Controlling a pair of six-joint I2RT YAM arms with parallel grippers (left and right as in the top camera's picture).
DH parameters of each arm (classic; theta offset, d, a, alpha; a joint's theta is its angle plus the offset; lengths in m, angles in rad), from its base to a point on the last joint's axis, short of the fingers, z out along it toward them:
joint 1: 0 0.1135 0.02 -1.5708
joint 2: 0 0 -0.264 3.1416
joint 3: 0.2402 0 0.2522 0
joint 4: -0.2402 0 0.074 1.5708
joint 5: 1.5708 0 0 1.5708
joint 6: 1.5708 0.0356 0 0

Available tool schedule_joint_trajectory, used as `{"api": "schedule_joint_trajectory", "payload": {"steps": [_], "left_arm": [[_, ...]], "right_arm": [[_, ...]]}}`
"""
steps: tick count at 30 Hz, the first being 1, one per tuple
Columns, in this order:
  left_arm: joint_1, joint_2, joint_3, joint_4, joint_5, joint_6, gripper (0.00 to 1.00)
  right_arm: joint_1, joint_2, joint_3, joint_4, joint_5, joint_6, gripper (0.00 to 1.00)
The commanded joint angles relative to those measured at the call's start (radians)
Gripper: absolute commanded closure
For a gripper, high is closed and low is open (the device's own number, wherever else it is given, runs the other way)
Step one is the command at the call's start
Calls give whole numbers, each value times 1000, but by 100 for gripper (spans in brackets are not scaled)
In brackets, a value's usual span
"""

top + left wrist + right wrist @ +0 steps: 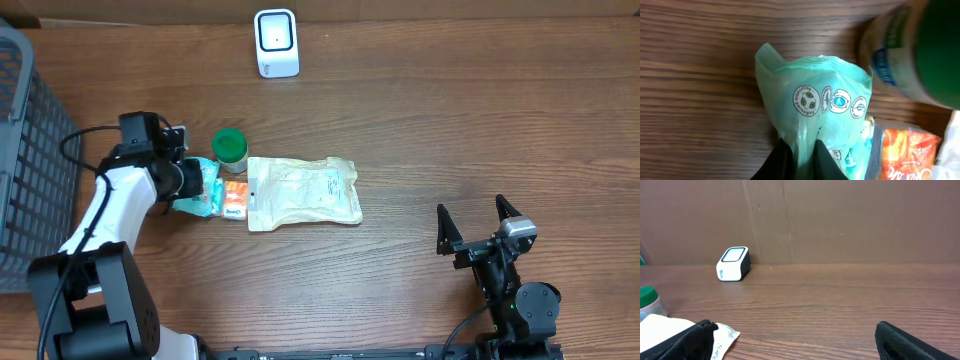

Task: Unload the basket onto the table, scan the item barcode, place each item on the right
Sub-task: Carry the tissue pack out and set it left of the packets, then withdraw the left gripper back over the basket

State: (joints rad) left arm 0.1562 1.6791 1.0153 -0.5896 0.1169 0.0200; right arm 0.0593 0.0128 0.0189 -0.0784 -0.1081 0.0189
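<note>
You have the left gripper [801, 152] pinched narrow on the left end of the teal packet [825, 110], with both dark fingers [777, 162] biting into the plastic

The packet is down on the table [420, 130], left of centre. Its upper face shows a row of round printed marks. You can't make out a barcode in the left wrist view

Around it:
- the green-lidded jar [230, 147] is just beside it on the far side
- the orange packet [235, 200] sits against its right side
- the pale flat pouch [303, 193] lies right of the orange packet, touching it

The scanner [276, 42] is at the far edge of the table, well apart from the packet, with its dark window showing from above

Your right gripper [478, 225] is near right with its jaws spread wide and nothing between them, well apart from every item

The grey basket [20, 150] is at the left edge, beside the left arm
</note>
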Motion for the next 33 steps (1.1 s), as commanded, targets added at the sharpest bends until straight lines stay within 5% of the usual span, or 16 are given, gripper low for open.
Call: {"api": "schedule_joint_trajectory", "payload": {"steps": [1,8,9,10,18,33], "left_arm": [[-34,2,-32,-5,40,-109,84],[-35,2,-32,-28,68,-167,62],[-35,2,-32,-31,67,-167,49],[-35,2,-32,-33,66,-167,1],[-31,-15,45,-70,34,-227,0],[-9,-53,602,-507,33,-162,0]], "right_arm": [[-3,-10,-11,5,-6,3,0],[-3,-10,-11,5,-6,3,0],[-3,-10,-11,5,-6,3,0],[-3,-10,-11,5,-6,3,0],[-3,-10,-11,5,-6,3,0],[-3,-10,-11,5,-6,3,0]]}}
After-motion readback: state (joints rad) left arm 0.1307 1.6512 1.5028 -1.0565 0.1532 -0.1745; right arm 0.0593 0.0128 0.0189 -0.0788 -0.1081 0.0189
